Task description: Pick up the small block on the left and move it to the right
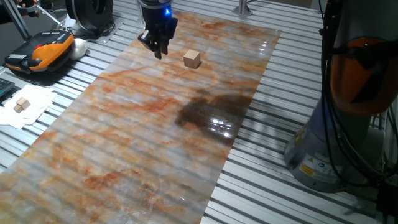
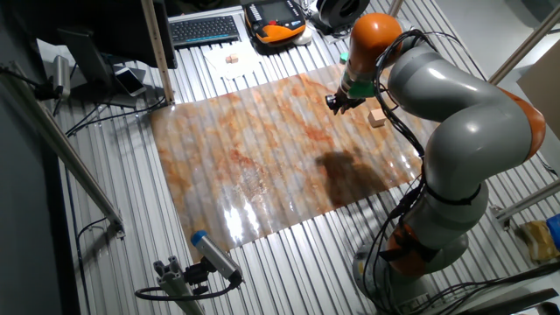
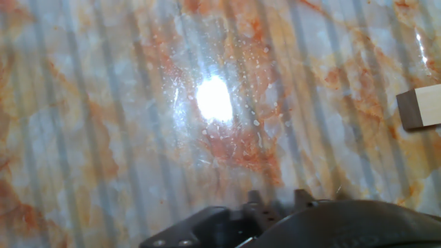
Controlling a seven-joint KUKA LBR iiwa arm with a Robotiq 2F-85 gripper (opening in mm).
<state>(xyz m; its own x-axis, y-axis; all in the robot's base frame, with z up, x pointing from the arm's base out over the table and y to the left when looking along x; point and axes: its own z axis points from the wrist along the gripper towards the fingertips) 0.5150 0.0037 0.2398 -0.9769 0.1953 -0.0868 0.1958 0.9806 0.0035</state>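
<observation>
One small block [image 1: 192,58] sits beside the tool [image 1: 158,50].

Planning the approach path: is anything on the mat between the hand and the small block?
Nothing visible. The hand hangs beside the small block, with only bare marbled mat between them.

the small block [image 3: 422,108] is cut off by the hand view's right edge.

One small block [image 1: 192,59], two smaller cubes [image 1: 22,104], one gripper [image 1: 158,50].
</observation>
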